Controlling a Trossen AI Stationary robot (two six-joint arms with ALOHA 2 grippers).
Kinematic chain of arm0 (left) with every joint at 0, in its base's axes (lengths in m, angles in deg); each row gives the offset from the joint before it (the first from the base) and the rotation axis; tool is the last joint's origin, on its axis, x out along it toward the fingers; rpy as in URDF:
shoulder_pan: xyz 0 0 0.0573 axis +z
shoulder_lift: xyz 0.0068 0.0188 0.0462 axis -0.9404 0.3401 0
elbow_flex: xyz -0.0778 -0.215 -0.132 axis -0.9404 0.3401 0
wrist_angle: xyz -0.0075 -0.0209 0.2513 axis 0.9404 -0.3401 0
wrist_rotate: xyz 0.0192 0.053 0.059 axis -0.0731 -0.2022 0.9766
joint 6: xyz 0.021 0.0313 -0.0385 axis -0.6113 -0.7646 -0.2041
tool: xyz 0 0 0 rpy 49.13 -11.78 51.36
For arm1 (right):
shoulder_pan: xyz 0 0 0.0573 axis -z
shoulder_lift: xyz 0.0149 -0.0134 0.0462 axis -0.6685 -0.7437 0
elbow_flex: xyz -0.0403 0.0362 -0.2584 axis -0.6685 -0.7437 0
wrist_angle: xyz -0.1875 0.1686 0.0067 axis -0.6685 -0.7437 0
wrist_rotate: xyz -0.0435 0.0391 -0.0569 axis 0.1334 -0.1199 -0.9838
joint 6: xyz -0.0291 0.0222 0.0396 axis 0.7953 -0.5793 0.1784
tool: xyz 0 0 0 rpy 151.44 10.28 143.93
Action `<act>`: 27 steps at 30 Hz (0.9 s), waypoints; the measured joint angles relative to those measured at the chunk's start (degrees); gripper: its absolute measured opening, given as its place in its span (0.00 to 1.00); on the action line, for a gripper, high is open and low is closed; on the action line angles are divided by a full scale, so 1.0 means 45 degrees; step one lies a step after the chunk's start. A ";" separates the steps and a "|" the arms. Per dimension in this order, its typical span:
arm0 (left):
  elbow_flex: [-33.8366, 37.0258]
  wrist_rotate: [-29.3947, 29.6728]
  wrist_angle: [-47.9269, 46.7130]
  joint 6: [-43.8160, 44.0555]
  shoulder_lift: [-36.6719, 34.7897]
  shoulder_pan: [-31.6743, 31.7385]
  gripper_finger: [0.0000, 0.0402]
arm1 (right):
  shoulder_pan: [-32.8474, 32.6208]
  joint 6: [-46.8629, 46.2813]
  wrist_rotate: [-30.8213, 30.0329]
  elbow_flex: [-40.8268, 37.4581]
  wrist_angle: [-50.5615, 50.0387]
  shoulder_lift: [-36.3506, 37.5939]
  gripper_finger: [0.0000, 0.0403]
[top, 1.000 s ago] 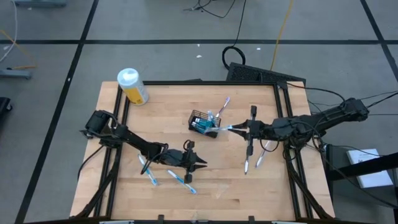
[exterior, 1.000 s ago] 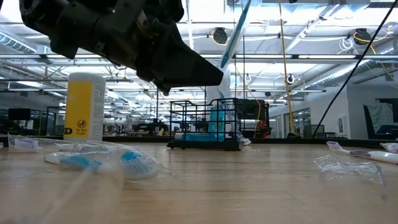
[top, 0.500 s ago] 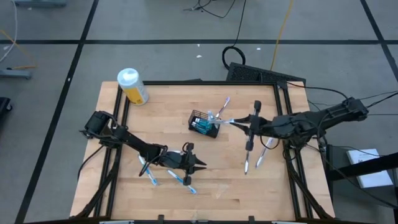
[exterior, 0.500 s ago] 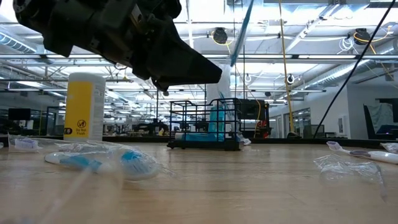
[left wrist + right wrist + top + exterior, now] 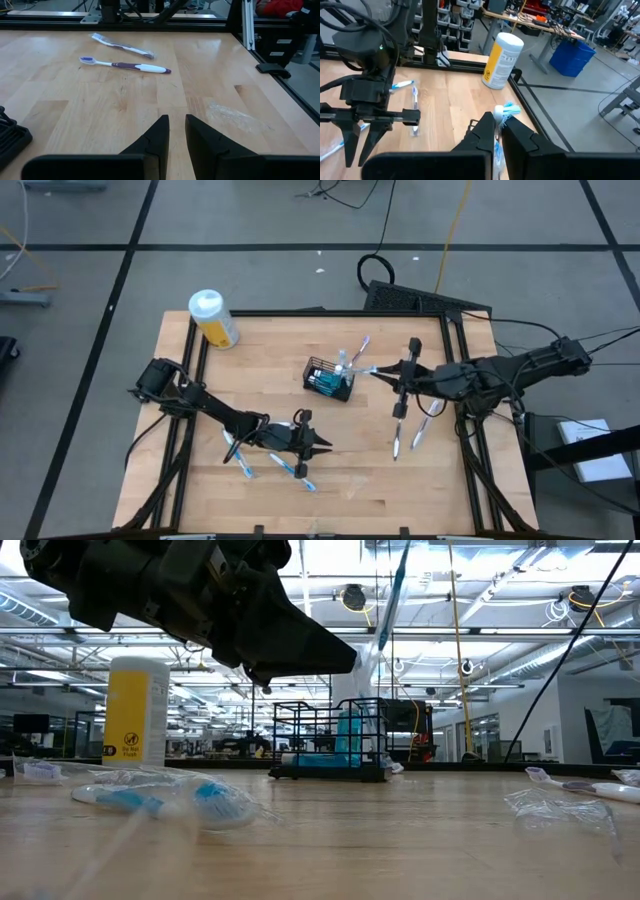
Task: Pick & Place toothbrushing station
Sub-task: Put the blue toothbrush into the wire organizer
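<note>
Wood table (image 5: 330, 470), lab floor around it. Vs a second ago: the right gripper (image 5: 375, 373) has barely moved and still holds its toothbrush by the black mesh basket (image 5: 328, 378); the left arm barely moved. Left gripper (image 5: 322, 445) hovers near the front edge, fingers nearly together, holding nothing; two wrapped blue toothbrushes (image 5: 290, 471) lie by it. Yellow bottle (image 5: 213, 318), one, at the back-left corner. Basket sits mid-table with teal tubes inside, count unclear, and one brush standing up. Right gripper is clamped on the toothbrush, just right of the basket. Two more brushes (image 5: 420, 427) lie nearer the right edge.
</note>
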 joint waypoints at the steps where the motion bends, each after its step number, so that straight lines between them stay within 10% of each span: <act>1: -0.0001 0.0000 0.0000 -0.0001 0.0000 0.0000 0.17 | 0.0000 -0.0016 -0.0004 0.0032 -0.0065 0.0004 0.02; 27: 0.0002 -0.0010 0.0108 0.0004 0.0000 -0.0010 0.17 | 0.2761 -0.0234 0.3008 0.0039 -0.0193 -0.1583 0.02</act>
